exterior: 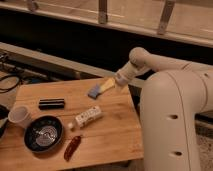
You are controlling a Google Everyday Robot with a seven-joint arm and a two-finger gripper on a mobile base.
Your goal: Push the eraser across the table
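Overhead: gripper (98, 90) at the table's (115, 135) far edge

We see it over the wood; whether it is clenched or released we cannot tell. The eraser (52, 103) lies flat, close to it, well beyond the black bowl (44, 133).
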